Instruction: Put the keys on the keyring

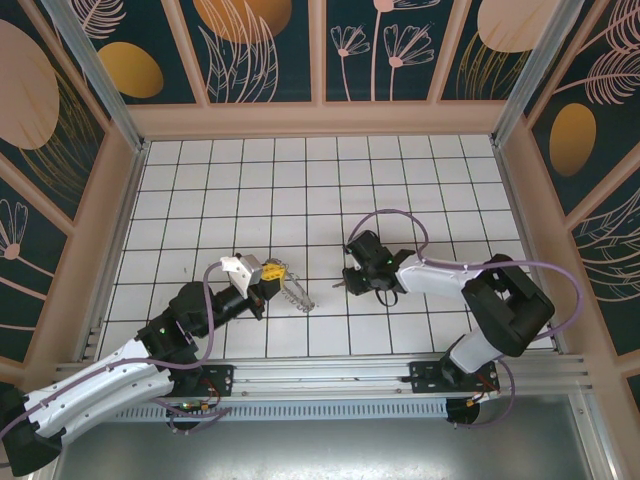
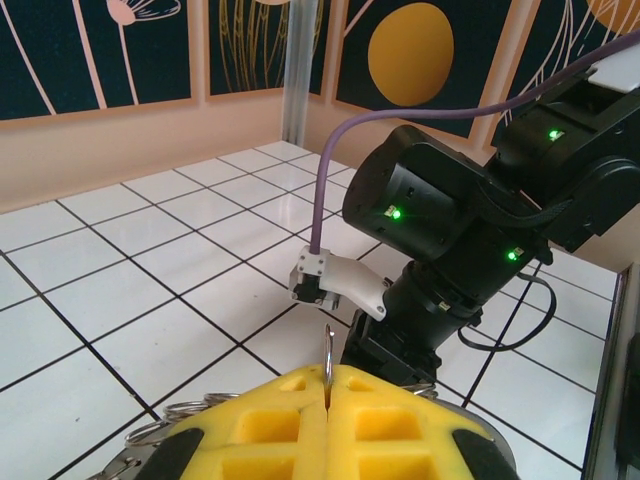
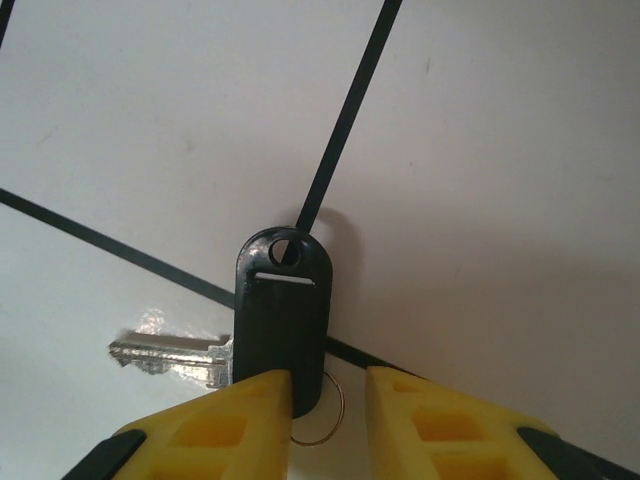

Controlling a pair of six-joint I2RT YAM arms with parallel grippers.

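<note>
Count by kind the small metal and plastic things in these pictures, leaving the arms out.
keyring, fringed with small loops: 1
silver key: 1
black key tag: 1
small split ring: 1
Total: 4

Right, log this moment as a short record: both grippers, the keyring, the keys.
left gripper: shut, pinching a wire of the keyring
keyring: extends from that gripper over the tiled table
right gripper: jaws apart around the black key tag
black key tag: against one finger, with a gap to the other
silver key: beside the tag, low over the tile
keys on keyring: not yet
</note>
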